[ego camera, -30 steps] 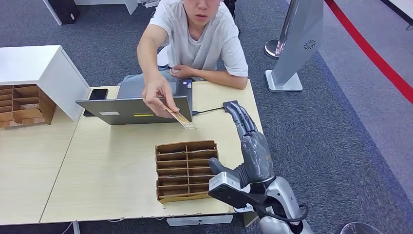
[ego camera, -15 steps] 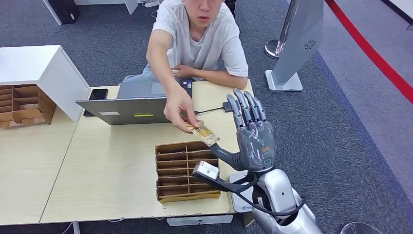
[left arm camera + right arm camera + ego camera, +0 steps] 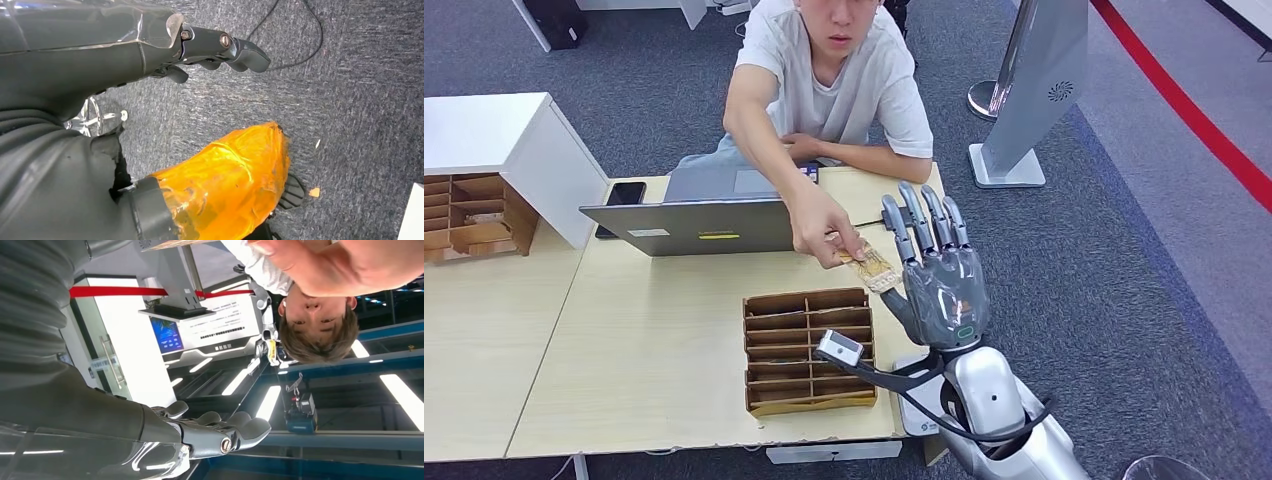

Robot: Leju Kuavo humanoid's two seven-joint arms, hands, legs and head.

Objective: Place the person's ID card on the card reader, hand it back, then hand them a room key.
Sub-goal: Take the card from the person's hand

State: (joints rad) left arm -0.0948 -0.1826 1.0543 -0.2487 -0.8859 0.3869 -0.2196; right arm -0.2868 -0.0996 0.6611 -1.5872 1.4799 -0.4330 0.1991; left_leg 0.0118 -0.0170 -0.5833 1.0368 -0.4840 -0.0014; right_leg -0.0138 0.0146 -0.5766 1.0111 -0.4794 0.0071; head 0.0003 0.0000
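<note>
A person across the table holds a tan ID card point(image 3: 871, 267) out in their fingers point(image 3: 824, 232). My right hand point(image 3: 936, 282) stands upright just to the card's right, fingers spread and pointing up, gripping nothing. The card's near end reaches the gap by my thumb; I cannot tell whether it touches. In the right wrist view the fingers point(image 3: 227, 432) are stretched out and the person's forearm point(image 3: 360, 265) is above them. A white flat device point(image 3: 911, 398), likely the card reader, lies partly under my right forearm. My left hand point(image 3: 220, 45) hangs over grey carpet, empty and loosely extended.
A cardboard slotted organizer point(image 3: 807, 350) sits on the table in front of me. A laptop point(image 3: 694, 225) stands open at the back, with a phone point(image 3: 624, 193) beside it. A small black device point(image 3: 892, 214) on a cable lies beyond my fingers. A white cabinet point(image 3: 504, 150) stands left.
The person's hand has brought the card to the right, up to my right hand. My right hand has turned to face it, its fingers now spread upright.
</note>
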